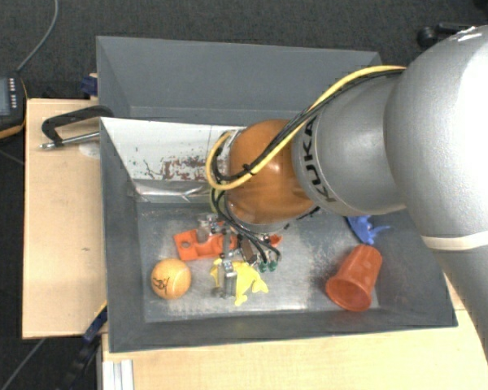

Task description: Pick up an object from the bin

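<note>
Looking down, the gripper (226, 281) sits low in the grey metal bin (120, 242), touching a crumpled yellow plastic piece (250, 283) near a round orange ball (171, 279). I cannot tell whether it is clenched or released. This looks like the grasping step; next it needs a firm hold and a clean lift.

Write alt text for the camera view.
The gripper is low in the grey bin, at a yellow thing near its front middle. In the view, an orange ball lies left of it, an orange flat piece behind it, and a tipped orange cup and a blue thing to the right.
</note>
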`<act>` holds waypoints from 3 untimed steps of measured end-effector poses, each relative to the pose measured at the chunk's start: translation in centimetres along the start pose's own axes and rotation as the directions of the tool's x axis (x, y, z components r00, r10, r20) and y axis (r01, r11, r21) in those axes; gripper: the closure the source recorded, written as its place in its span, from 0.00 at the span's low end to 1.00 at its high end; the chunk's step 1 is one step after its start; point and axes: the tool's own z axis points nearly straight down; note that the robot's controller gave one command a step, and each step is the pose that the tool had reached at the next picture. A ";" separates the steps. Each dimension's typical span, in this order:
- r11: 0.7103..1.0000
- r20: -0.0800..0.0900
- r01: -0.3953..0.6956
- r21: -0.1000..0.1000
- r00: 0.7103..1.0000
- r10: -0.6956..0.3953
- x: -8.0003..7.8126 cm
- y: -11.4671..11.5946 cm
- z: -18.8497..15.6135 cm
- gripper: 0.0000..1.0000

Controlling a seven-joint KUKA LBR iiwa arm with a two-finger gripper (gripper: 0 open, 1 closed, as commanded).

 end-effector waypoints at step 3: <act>0.999 0.005 -0.033 -0.002 0.999 0.033 -0.9 -1.1 0.0 1.00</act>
